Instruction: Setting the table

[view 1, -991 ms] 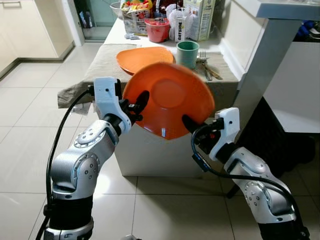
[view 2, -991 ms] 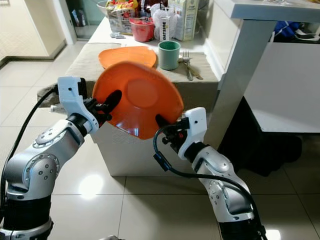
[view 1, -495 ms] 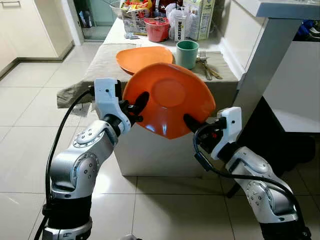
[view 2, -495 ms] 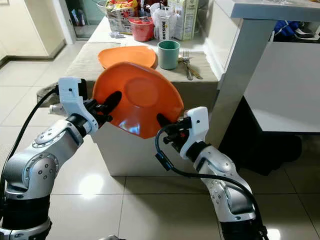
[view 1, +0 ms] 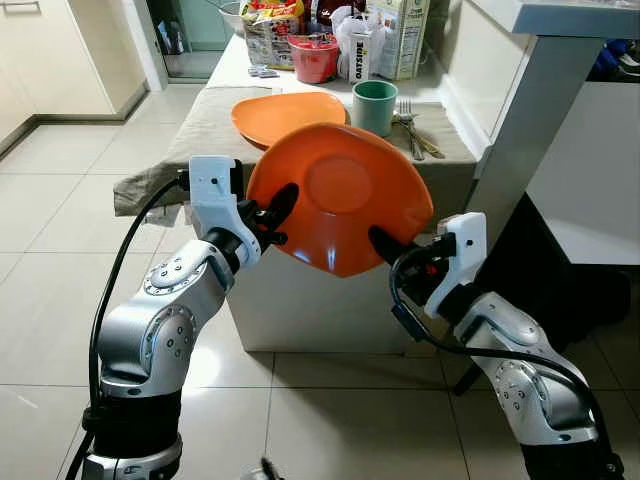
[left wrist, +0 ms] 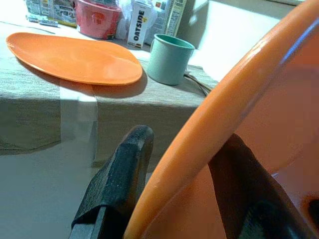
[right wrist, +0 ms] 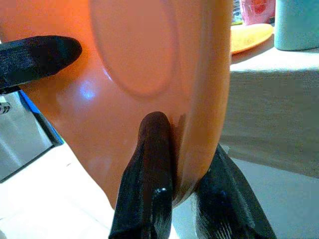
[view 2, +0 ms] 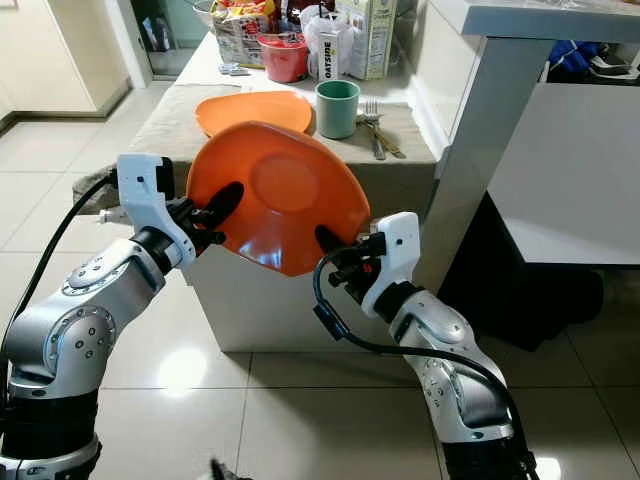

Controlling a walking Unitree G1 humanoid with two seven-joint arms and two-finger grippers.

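Both arms hold an orange plate (view 1: 340,195) tilted up in front of the table, its upper side toward me. My left gripper (view 1: 275,215) is shut on the plate's left rim, and my right gripper (view 1: 383,243) is shut on its lower right rim. The wrist views show each pair of fingers (left wrist: 119,174) (right wrist: 152,164) pinching the rim (left wrist: 209,134). A second orange plate (view 1: 285,115) lies flat on the beige cloth of the table (view 1: 200,120). Beside it stand a green cup (view 1: 375,105) and some cutlery (view 1: 412,130).
A red bowl (view 1: 314,58), cartons (view 1: 402,35) and food packages (view 1: 272,30) crowd the table's far end. A white counter with a slanted leg (view 1: 520,130) rises at the right. Tiled floor (view 1: 60,230) spreads open at the left.
The plate and both grippers have barely moved; the hold on it is unchanged.
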